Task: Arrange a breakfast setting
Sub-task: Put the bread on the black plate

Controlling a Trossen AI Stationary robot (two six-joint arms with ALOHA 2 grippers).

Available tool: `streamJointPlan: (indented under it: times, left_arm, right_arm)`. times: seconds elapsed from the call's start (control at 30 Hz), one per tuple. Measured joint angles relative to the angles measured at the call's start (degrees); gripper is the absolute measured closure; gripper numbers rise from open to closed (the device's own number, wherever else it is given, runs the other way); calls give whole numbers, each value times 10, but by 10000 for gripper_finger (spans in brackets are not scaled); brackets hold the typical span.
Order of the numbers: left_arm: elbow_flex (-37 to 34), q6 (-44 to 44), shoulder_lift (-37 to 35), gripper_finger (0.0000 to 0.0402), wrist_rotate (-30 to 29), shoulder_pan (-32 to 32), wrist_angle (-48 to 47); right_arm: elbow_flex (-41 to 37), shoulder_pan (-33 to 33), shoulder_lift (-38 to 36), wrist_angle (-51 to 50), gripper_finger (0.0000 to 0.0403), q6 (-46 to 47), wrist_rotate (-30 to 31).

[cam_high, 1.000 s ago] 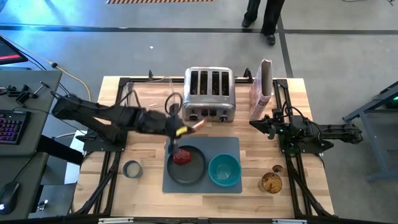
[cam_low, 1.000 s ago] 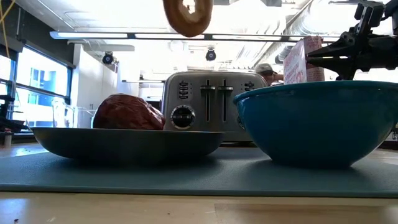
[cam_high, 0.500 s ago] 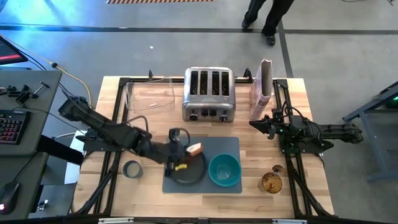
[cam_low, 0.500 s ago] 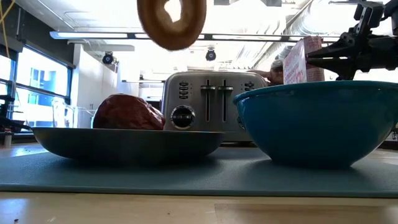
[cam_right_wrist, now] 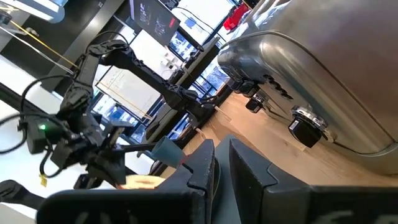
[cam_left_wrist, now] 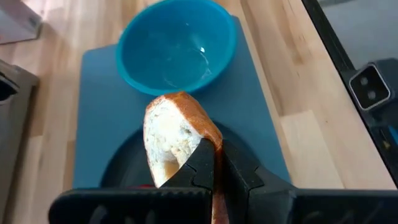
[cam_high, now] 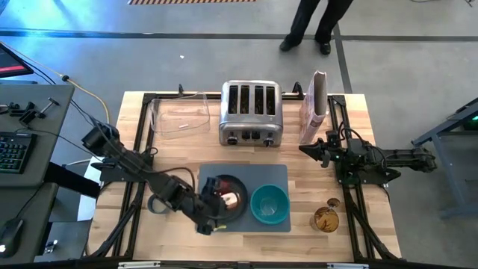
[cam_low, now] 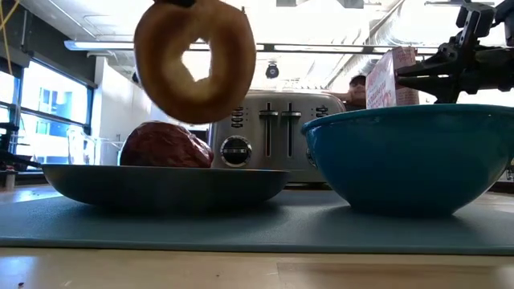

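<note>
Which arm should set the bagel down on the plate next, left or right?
Left. Its gripper already holds the bagel above the plate, beside the red food lump. The right gripper waits by the cereal bag.

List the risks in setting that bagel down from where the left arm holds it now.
1. The dark-red food lump already fills part of the dark plate; the bagel, held on edge above by the left gripper, may land on it and roll off.
2. The teal bowl stands close beside the plate; a sideways drift could knock it.

The right gripper waits near the cereal bag.
</note>
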Motion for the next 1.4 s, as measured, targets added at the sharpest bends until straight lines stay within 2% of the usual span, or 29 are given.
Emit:
streamJointPlan:
  times: [0.33,0.6,0.93,1.4]
  left_arm:
    - [0,-10,47,399,-5,-11,-1]
    - [0,-42,54,398,-4,-5,-15]
    - [0,-60,54,375,2,17,-24]
    - [0,-82,54,354,80,41,-31]
  right_arm:
    - [0,0,0,0,366,2,-1]
    - [0,0,0,0,366,2,-3]
    - [0,0,0,-1,366,13,-18]
    - [0,0,0,-1,366,30,-29]
